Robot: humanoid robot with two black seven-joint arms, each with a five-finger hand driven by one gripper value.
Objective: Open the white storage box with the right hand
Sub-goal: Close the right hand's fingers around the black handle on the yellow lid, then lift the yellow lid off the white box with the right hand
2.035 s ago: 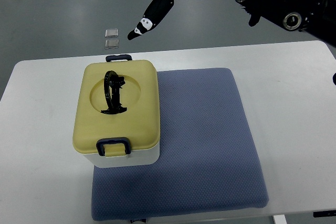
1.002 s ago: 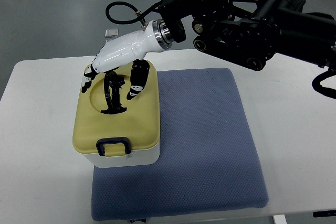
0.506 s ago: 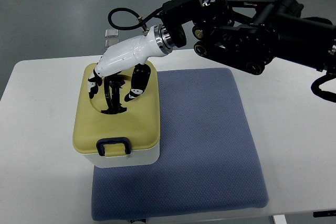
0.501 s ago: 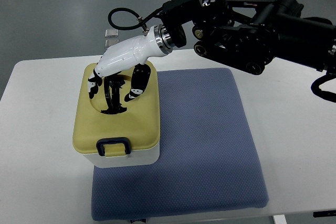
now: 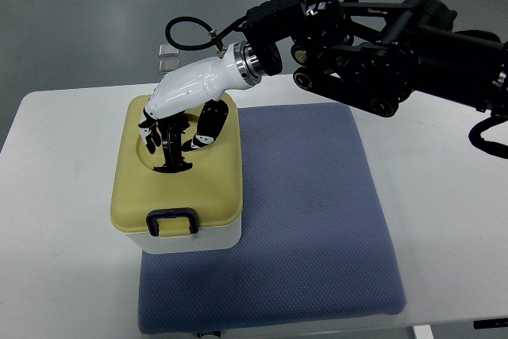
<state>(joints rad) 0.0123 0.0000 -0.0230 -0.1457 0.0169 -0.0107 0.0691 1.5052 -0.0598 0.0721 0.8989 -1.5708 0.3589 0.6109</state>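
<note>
On the worktop (image 5: 63, 196), left of centre, sits the box (image 5: 176, 184), half on a blue mat (image 5: 309, 220), yellow lid (image 5: 206, 180) shut. Right hand (image 5: 176, 113) over the lid's hollow, fingers (image 5: 208, 126) curling around the black handle (image 5: 170, 155); full grip unclear.

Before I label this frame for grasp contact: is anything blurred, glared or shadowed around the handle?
Top view: sharp and evenly lit, no glare; the right hand covers part of the black handle, and black fingertips against it make contact hard to judge; soft shadow on the blue mat.

No text, label, brand or number can be read anywhere.
</note>
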